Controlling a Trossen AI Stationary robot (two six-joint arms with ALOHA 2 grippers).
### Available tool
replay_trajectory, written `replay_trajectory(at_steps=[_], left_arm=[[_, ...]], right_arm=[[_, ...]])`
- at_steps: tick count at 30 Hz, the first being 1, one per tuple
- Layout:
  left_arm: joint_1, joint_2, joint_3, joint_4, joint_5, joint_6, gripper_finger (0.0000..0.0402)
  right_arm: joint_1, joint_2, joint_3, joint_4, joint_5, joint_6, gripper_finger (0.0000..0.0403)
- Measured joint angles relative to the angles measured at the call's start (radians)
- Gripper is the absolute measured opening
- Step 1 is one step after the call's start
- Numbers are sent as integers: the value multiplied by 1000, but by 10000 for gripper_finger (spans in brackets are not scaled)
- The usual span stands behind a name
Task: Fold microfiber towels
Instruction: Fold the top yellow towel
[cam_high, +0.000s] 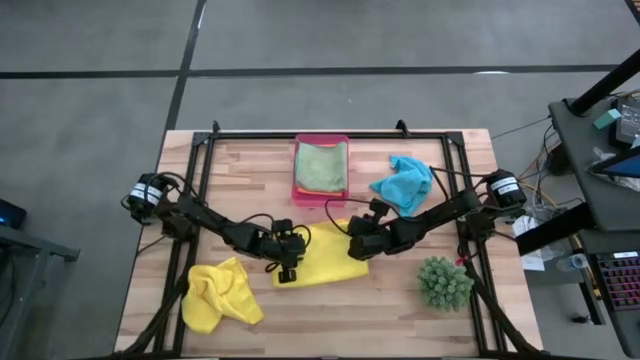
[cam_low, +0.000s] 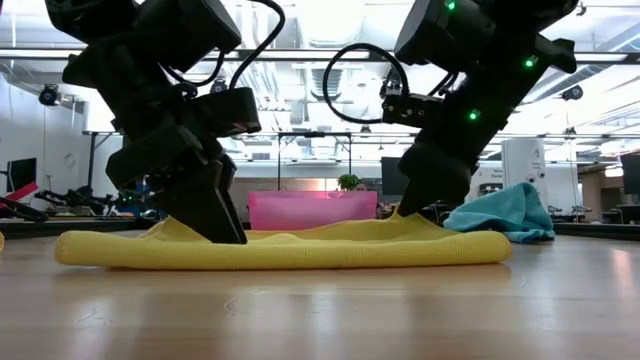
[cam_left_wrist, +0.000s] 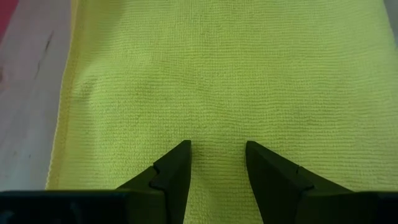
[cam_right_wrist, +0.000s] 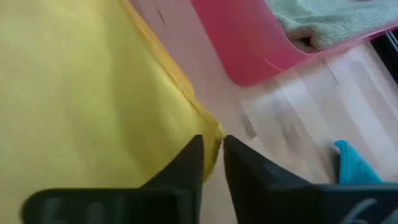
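Your left gripper (cam_high: 287, 262) sits low at the centre of the high view, reaching in from the left, its tip pressed down on the left end of the flat yellow towel (cam_high: 325, 262). In the left wrist view its 2 fingers (cam_left_wrist: 174, 171) stand parted with yellow cloth showing between them, gripping nothing.

Your right gripper (cam_high: 358, 240) comes in from the right and meets the same towel at its upper right corner. In the right wrist view its fingers (cam_right_wrist: 186, 163) are nearly closed, pinching the towel's edge (cam_right_wrist: 208, 134).

In the low view the yellow towel (cam_low: 290, 247) lies as a long flat strip across the middle of the frame, with both arms planted on it.

The table (cam_high: 380, 300) is light wood with a black frame. A 2nd yellow towel (cam_high: 220, 293) lies crumpled at the lower left. The pink tray (cam_high: 297, 165) at top centre holds the light green towel (cam_high: 321, 167), and the turquoise towel (cam_high: 404, 183) is bunched just right of it. A spiky green plant (cam_high: 444, 282) stands at the lower right. Around the table you see grey floor; the low view looks into a lit workshop.

You have no readable writing in any view.
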Motion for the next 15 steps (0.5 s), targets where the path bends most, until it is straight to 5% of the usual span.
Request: replay_trajectory(at_steps=[9, 15], left_arm=[[0, -79, 25, -8, 0, 49, 138], [-22, -184, 41, -10, 1, 52, 138]], right_arm=[[-1, -85, 38, -164, -9, 18, 132], [-2, -190, 65, -266, -228, 129, 158]])
